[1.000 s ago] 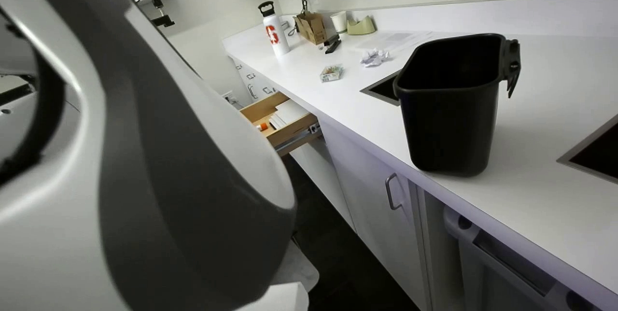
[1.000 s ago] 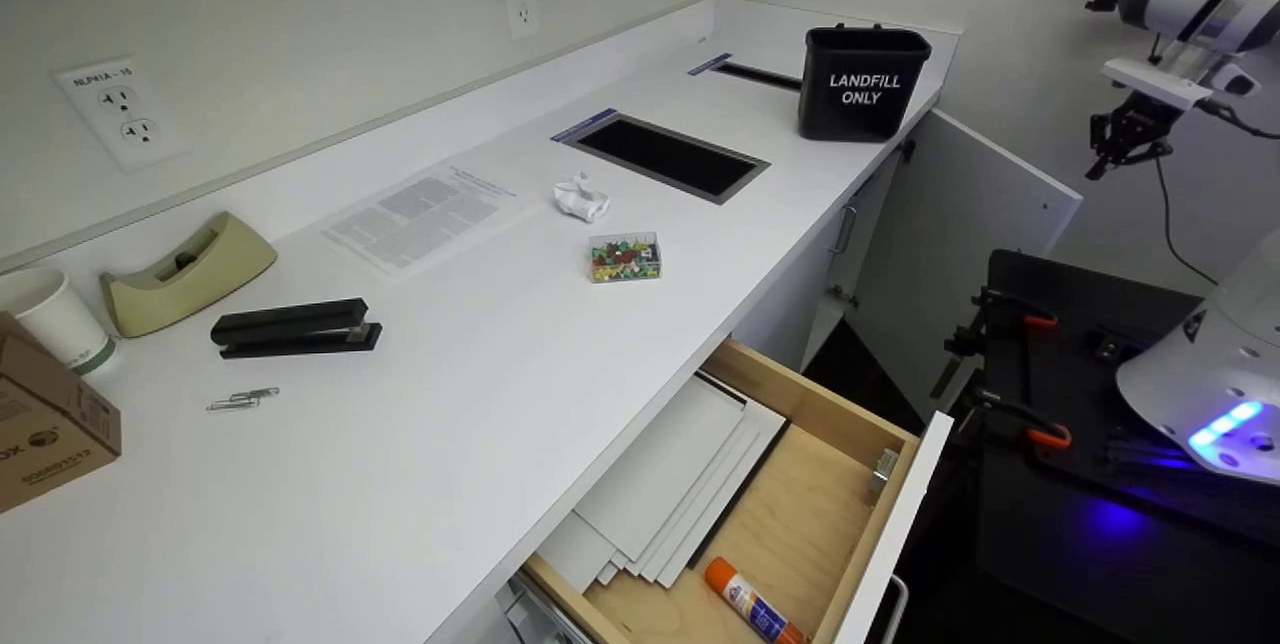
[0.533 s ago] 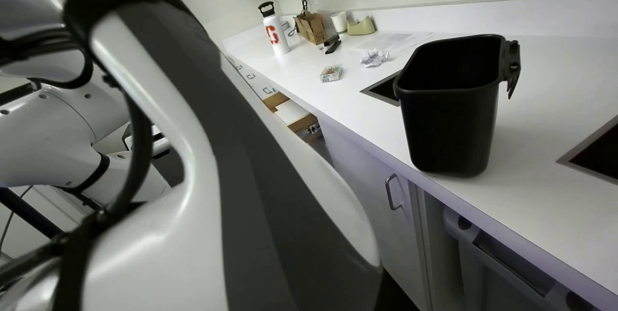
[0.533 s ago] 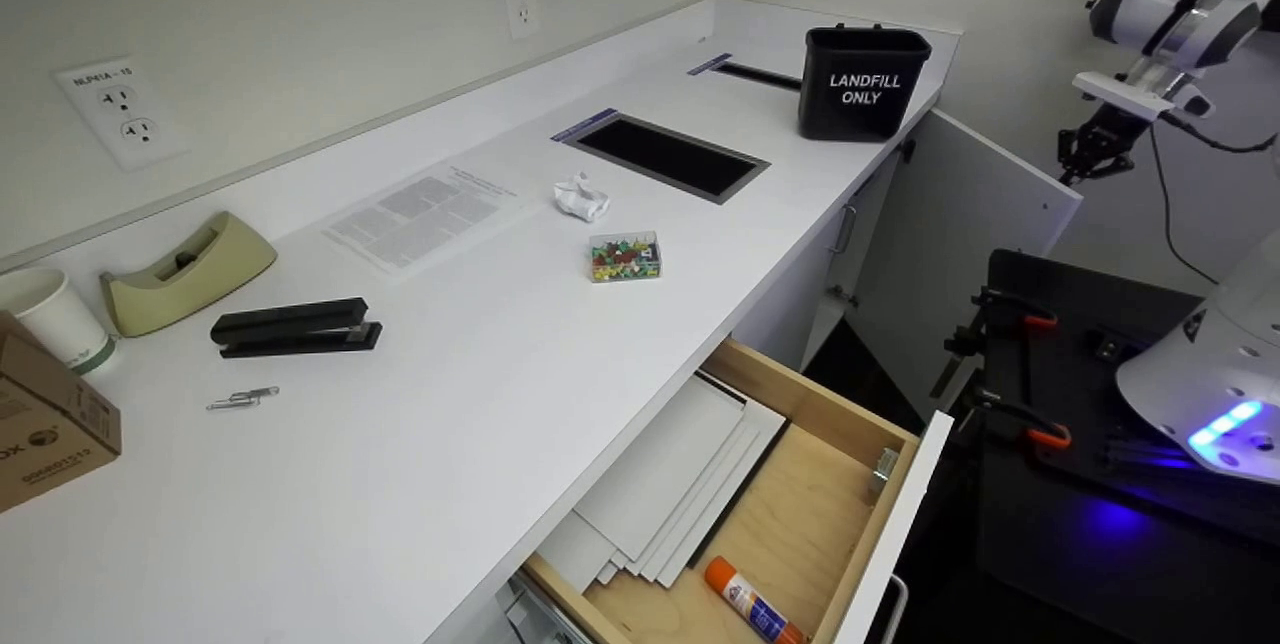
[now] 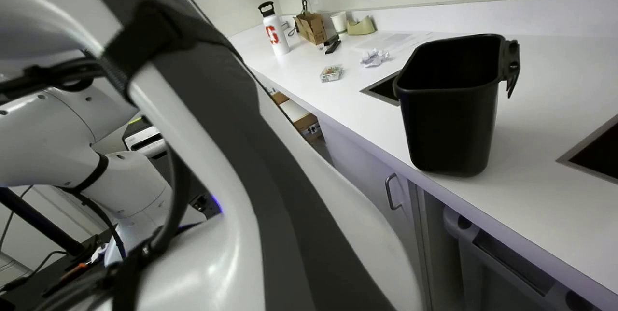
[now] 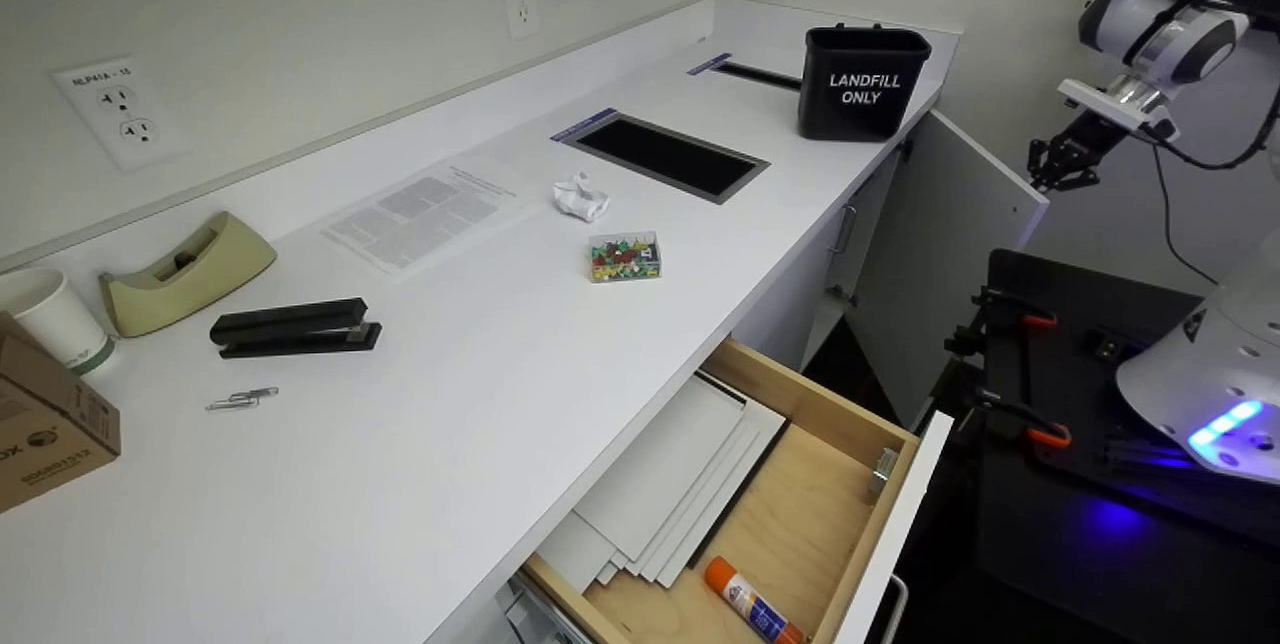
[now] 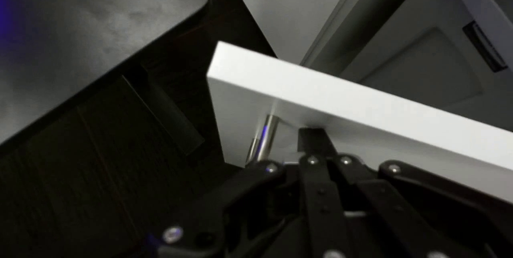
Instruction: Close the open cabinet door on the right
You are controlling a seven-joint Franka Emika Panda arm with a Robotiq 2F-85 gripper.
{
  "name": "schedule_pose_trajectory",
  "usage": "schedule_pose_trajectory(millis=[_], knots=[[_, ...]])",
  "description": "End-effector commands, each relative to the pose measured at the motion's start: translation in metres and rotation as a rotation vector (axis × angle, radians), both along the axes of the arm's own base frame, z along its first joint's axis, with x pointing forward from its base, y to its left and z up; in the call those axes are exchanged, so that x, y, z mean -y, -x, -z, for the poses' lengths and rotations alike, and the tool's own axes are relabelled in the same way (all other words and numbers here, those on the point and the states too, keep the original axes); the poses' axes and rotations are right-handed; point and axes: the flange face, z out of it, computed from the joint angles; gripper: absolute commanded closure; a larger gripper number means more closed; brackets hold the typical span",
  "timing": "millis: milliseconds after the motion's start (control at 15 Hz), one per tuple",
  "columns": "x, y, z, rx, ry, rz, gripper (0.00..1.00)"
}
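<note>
Flat white cabinet door [image 6: 930,244], three o'clock in an exterior view: wide open, not done | black metal jaws: clenched, empty | left: push closed

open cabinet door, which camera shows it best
An exterior view: the open cabinet door shows most fully there, with much of its inner face visible. The wrist view catches only part of it, a corner and the handle close up. In an exterior view with the robot arm across the foreground, I can't see it.
</note>
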Motion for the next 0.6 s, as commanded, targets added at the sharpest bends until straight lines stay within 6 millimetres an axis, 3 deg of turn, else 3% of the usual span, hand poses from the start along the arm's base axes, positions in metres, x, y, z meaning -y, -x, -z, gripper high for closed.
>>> schedule_pose_trajectory(millis=[0,533], knots=[[-0.016,-0.021,0.007,0.148,-0.041,-0.03,0.97],[-0.066,-0.105,0.037,0.316,-0.04,-0.116,1.0]])
